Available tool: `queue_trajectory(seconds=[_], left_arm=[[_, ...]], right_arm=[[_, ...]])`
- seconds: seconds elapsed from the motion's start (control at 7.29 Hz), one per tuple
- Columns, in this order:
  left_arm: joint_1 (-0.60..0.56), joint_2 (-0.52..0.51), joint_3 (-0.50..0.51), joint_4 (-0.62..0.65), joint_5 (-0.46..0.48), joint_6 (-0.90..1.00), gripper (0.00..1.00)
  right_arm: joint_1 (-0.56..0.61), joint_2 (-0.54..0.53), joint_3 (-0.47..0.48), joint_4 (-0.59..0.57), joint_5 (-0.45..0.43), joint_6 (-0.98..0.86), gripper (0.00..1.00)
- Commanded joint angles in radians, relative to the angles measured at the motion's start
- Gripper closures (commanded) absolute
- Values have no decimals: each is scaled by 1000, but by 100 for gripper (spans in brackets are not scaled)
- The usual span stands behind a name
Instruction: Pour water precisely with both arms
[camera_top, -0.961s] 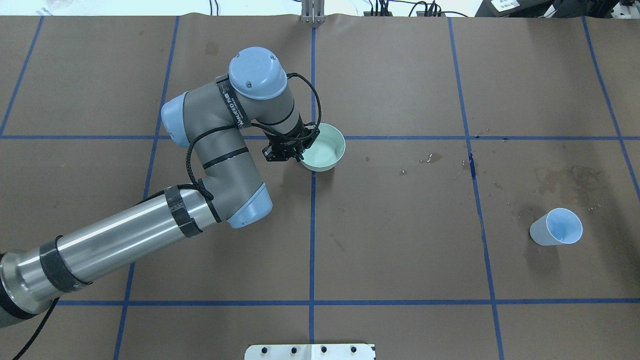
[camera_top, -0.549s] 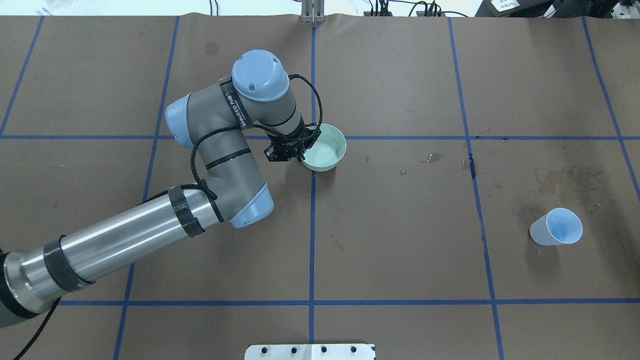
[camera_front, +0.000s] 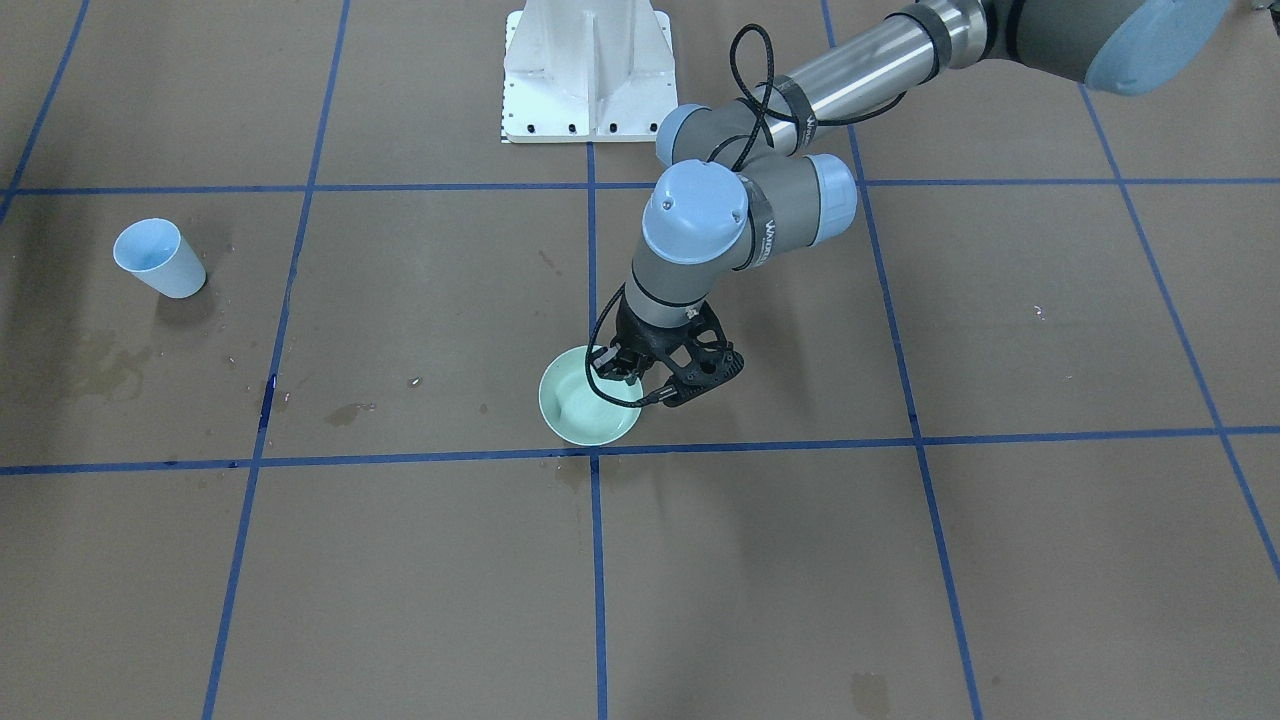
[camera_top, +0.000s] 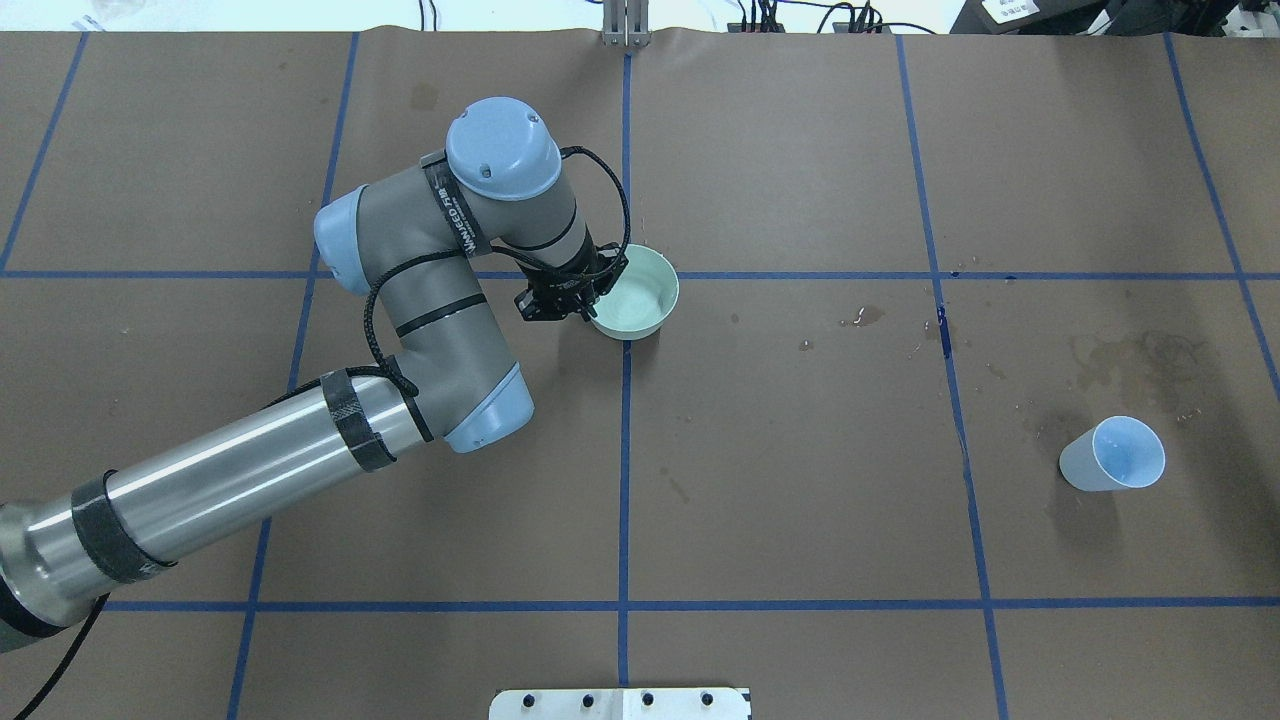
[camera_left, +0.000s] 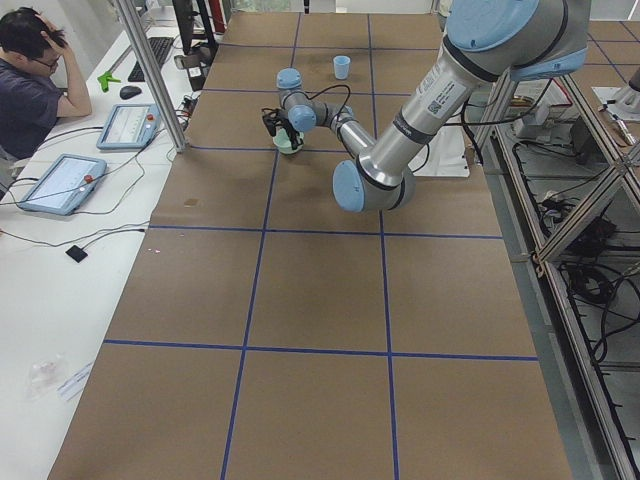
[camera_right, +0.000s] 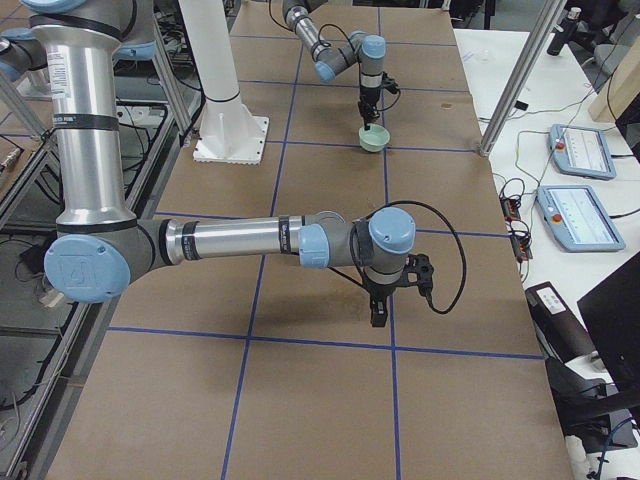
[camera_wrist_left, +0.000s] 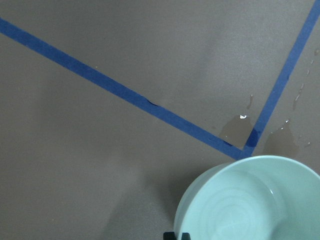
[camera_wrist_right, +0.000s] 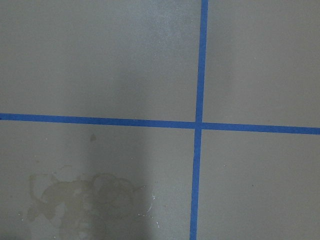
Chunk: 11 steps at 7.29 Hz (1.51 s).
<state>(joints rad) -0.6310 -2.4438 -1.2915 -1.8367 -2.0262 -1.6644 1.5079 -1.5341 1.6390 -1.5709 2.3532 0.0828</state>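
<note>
My left gripper (camera_top: 592, 297) is shut on the near-left rim of a mint-green bowl (camera_top: 640, 295) by the central tape cross. The front view shows the gripper (camera_front: 622, 372) over the bowl (camera_front: 580, 415). The left wrist view shows the bowl (camera_wrist_left: 270, 190) with a shallow rippled pool of water (camera_wrist_left: 235, 220) inside. A light-blue cup (camera_top: 1112, 455) stands apart at the right in the overhead view, at the left in the front view (camera_front: 160, 258). My right gripper (camera_right: 379, 316) shows only in the exterior right view, pointing down over bare table; I cannot tell whether it is open or shut.
Wet stains and droplets (camera_top: 865, 317) mark the brown paper between bowl and cup, and small puddles (camera_wrist_left: 239, 129) lie by the tape cross. A white pedestal (camera_front: 587, 70) stands at the robot's side. An operator (camera_left: 35, 75) sits at the side desk.
My left arm has shifted the bowl a little to the left in the overhead view. The cup has not moved.
</note>
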Motion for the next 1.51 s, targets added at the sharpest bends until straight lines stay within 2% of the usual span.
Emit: queue_trajectory(seconds=[0.0, 0.14, 0.41, 0.69, 0.82, 1.1, 1.37], left_arm=[[4, 3, 0, 2, 7, -3, 1], [4, 6, -6, 1, 6, -3, 0], [-54, 23, -101, 31, -6, 0, 0], [-104, 38, -237, 184, -6, 62, 0], [-117, 60, -309, 271, -6, 133, 0], [-134, 124, -391, 303, 1, 173, 0], [-136, 126, -393, 303, 6, 172, 0]], right_arm=[[0, 0, -1, 2, 0, -1, 0], [0, 0, -1, 0, -3, -2, 0], [0, -6, 40, -6, 3, 0, 0], [-38, -123, 263, -1, -32, 105, 0], [-116, -186, 397, -1, -76, 224, 0], [-310, -262, 626, 0, -212, 571, 1], [-505, -357, 784, 2, -361, 829, 1]])
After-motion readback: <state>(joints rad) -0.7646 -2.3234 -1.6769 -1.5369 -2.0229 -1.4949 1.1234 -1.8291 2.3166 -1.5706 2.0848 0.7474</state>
